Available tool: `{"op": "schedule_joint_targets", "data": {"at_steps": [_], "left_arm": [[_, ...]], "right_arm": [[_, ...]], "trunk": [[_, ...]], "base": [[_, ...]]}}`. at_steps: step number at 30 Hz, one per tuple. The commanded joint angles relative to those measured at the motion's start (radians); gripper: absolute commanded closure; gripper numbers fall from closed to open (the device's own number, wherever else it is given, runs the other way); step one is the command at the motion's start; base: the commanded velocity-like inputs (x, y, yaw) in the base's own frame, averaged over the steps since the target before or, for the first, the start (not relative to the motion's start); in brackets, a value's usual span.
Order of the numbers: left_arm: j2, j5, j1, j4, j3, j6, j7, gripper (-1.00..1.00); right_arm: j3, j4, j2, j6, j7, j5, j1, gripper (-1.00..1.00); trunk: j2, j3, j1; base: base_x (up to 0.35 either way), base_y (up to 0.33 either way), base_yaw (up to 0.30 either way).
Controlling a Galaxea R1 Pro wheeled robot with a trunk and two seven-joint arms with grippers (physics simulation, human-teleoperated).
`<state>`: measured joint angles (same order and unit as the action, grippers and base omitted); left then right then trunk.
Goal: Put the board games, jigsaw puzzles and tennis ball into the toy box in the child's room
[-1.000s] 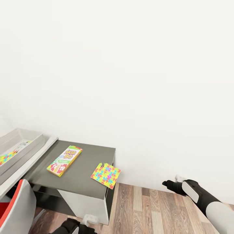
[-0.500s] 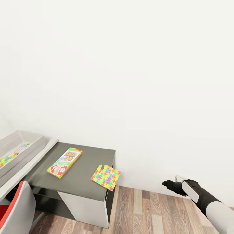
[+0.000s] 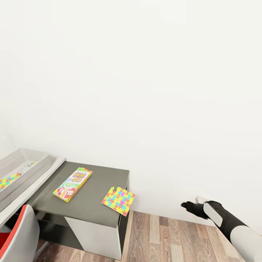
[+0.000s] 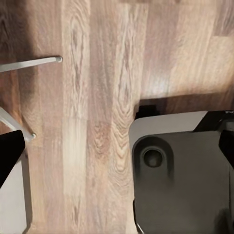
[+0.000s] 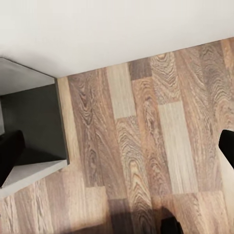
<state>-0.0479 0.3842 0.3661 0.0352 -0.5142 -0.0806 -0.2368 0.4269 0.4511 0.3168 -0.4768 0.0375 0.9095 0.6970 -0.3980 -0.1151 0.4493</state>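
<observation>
In the head view a yellow-green and red board game (image 3: 72, 179) lies flat on the dark grey side unit of the table (image 3: 91, 207). A multicoloured jigsaw puzzle (image 3: 118, 200) rests at that unit's front right corner, partly overhanging the edge. The light grey toy box (image 3: 25, 160) stands on the pale desk top at far left, with another jigsaw puzzle (image 3: 8, 180) lying inside it. My right gripper (image 3: 189, 207) hangs over the floor to the right of the unit, open and empty (image 5: 117, 151). My left gripper (image 4: 117, 146) is open over the wooden floor, holding nothing.
A red and white chair (image 3: 18, 236) stands at the lower left in front of the desk. A plain white wall runs behind everything. Wooden floor (image 3: 163, 236) stretches right of the unit. The left wrist view shows thin metal chair legs (image 4: 29, 63) and my dark base (image 4: 185, 180).
The head camera has shifted a little, so the whole picture moved. My left arm has sunk below the lower edge of the head view. The right arm and the toys are unmoved.
</observation>
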Motion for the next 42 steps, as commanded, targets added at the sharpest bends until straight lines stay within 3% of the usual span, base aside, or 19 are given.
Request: {"op": "schedule_joint_targets", "data": {"at_steps": [1, 14, 26, 34, 42], "left_arm": [[0.0, 0.007, -0.003, 0.0, -0.009, -0.003, -0.005, -1.0], [-0.006, 0.008, -0.057, -0.006, -0.008, 0.05, -0.006, -1.0], [-0.013, 0.01, -0.118, -0.006, -0.007, 0.057, 0.009, -1.0], [-0.019, 0.01, -0.123, -0.006, -0.007, 0.051, 0.013, -1.0], [-0.019, 0.01, -0.124, -0.006, -0.006, 0.05, 0.013, -1.0]], "right_arm": [[0.005, 0.002, 0.001, -0.003, 0.001, 0.007, 0.001, -1.0], [-0.006, 0.003, -0.002, -0.009, -0.101, 0.016, 0.001, -1.0], [-0.02, -0.002, -0.022, -0.007, -0.111, 0.035, 0.001, -1.0], [-0.021, -0.002, -0.051, -0.006, -0.112, 0.037, 0.001, -1.0], [-0.032, -0.003, -0.054, -0.006, -0.123, 0.059, 0.001, -1.0]], "trunk": [[-0.002, 0.0, 0.001], [-0.002, 0.017, 0.001], [-0.002, 0.018, 0.001], [-0.002, 0.018, 0.001], [-0.002, 0.018, 0.001]], "base": [[0.0, 0.0, 0.0], [0.0, 0.0, 0.003], [0.0, 0.0, 0.0], [0.0, 0.0, 0.0], [0.0, 0.0, 0.0]]}}
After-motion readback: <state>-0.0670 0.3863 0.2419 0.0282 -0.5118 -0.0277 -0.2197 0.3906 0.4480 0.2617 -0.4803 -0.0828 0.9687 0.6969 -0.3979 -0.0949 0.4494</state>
